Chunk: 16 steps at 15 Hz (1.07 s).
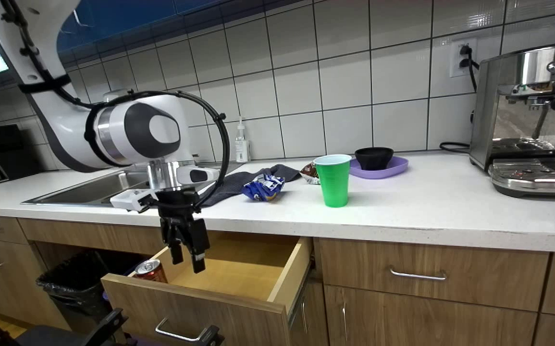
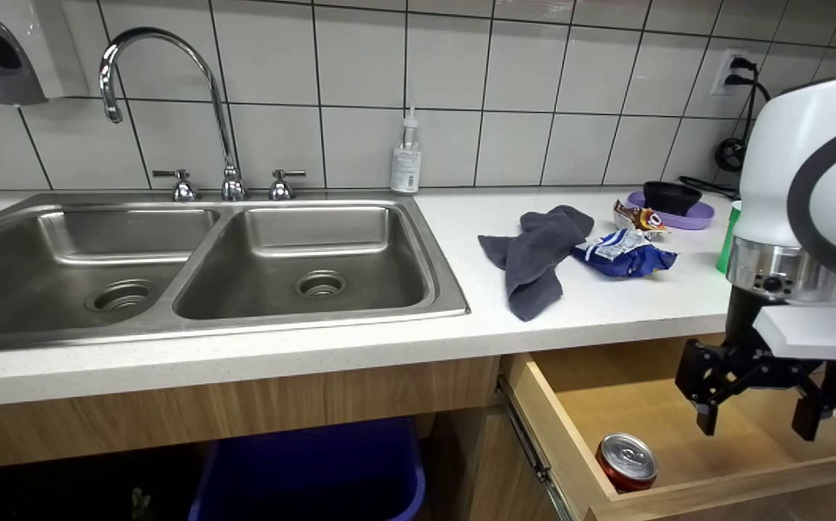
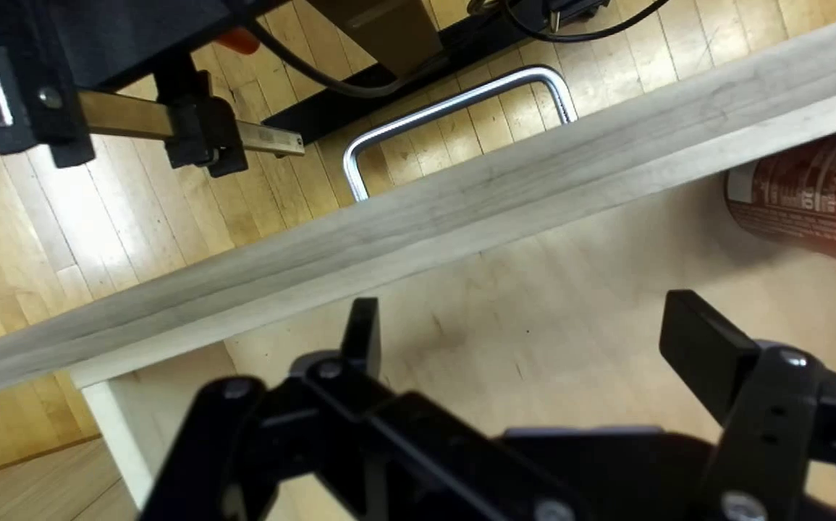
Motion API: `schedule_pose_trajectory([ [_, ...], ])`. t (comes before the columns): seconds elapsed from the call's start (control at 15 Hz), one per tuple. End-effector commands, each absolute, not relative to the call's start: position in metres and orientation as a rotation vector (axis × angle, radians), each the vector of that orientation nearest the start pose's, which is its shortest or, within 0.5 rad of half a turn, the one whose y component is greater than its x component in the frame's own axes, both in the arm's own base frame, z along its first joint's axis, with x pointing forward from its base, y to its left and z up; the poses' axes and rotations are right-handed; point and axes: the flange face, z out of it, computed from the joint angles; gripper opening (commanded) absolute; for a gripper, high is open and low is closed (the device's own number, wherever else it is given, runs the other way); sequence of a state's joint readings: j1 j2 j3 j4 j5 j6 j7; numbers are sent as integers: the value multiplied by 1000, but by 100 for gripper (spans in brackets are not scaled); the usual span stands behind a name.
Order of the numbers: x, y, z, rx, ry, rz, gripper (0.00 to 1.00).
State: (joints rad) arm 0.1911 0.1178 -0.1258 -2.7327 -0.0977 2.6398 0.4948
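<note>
We judge the step in hand to be work at the pulled-out drawer (image 1: 239,273): the pincer (image 2: 756,427) points down over it, its fingers (image 3: 707,354) spread wide with nothing between them. The red can (image 2: 627,463) stands in the drawer's front corner, near a side wall and apart from the fingers. Whether the pincer is approaching the can or leaving it, we cannot settle. If the can is to be taken, we think the next move calls for a shift across the drawer towards that corner, then a descent with the fingers astride the can and clear of the wood. If the can is to stay, we would lift out of the drawer first.

In an exterior view the drawer's front panel (image 1: 200,310) covers the can's lower part; the wrist view cuts the can off at its edge, and its print is hard to read. In an exterior view the arm (image 2: 787,181) hides most of the green cup (image 2: 728,239), on the surface (image 1: 402,211) behind the drawer.
</note>
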Motion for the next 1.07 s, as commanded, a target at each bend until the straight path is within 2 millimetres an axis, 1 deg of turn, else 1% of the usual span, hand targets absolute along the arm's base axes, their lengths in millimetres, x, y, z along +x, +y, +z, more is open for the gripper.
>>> schedule_pose_trajectory([
  [0.0,376,27,211,-3199,616,291,100],
  [0.2,382,28,237,-3198,634,292,100],
  [0.33,389,26,254,-3194,631,280,100],
  [0.67,418,14,291,-3183,633,199,100],
  [1.0,451,-3,316,-3167,643,115,100],
])
